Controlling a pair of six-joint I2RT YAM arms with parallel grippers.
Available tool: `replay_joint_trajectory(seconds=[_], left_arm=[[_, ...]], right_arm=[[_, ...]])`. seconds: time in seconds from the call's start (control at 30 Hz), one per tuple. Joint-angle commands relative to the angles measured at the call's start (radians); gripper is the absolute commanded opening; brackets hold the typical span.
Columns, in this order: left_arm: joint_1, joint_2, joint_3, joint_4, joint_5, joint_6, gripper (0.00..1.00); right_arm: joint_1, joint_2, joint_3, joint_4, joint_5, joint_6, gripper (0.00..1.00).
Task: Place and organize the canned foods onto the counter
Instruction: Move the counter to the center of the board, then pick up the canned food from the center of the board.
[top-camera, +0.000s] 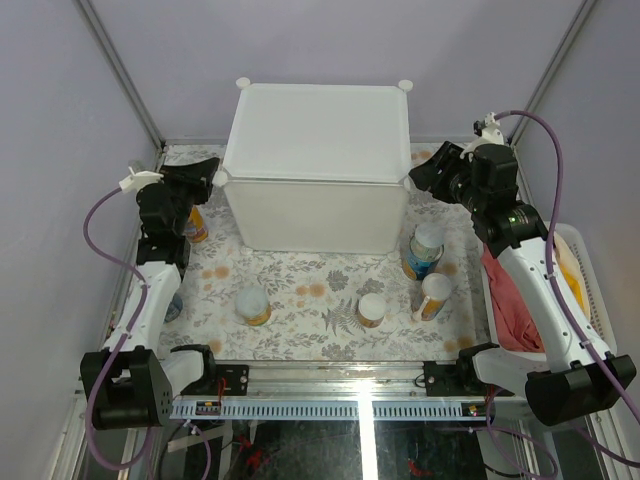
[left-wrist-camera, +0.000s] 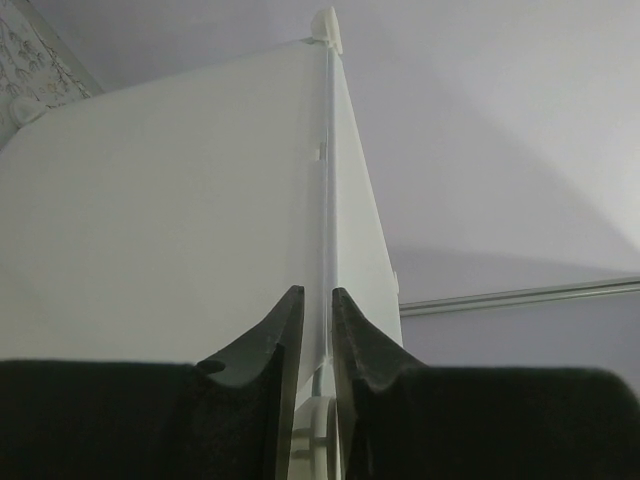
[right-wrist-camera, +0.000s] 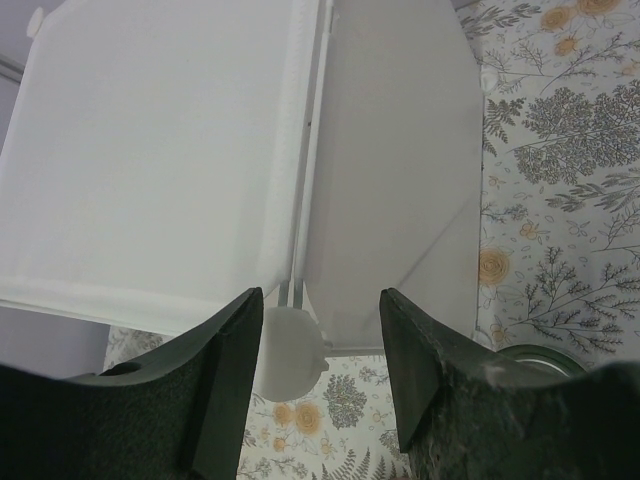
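left gripper (top-camera: 207, 177): clenched on counter (top-camera: 315, 130), pinching its front-left edge rib, mid-left of frame.
cans (top-camera: 253, 305): all on floral mat (top-camera: 310, 270), lower centre; none on top yet.
right gripper (top-camera: 427, 173): released, jaws straddle corner knob (right-wrist-camera: 288, 352).
step: we judge the counter is being squared; close right first, move both evenly.
views: left wrist alone shows the pinch; top alone shows cans.

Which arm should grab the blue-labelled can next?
Right. The blue-labelled can stands close to the right gripper, whose jaws are open at the cabinet corner; the left gripper is clamped on the cabinet's opposite corner.
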Motion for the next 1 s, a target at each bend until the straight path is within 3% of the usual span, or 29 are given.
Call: replay_joint_trajectory(seconds=[0.0, 0.17, 0.37, 0.6, 0.97], left_arm=[[0.005, -0.041, -0.016, 0.073, 0.036, -0.015, 0.15], [0.004, -0.073, -0.024, 0.032, 0.011, -0.007, 0.16], [0.006, -0.108, 0.021, -0.128, -0.131, 0.013, 0.42], [0.006, -0.122, 0.154, -0.309, -0.368, 0.090, 0.58], [0.005, 0.055, 0.483, -0.847, -0.674, -0.030, 0.74]], right_arm=[[0.006, -0.003, 0.005, 0.051, -0.037, -0.012, 0.57], [0.008, -0.007, 0.001, 0.047, -0.038, -0.012, 0.57], [0.007, -0.011, 0.018, 0.044, -0.030, -0.021, 0.58], [0.007, -0.029, 0.039, 0.030, -0.006, -0.049, 0.60], [0.007, -0.018, 0.099, -0.037, 0.062, -0.114, 0.66]])
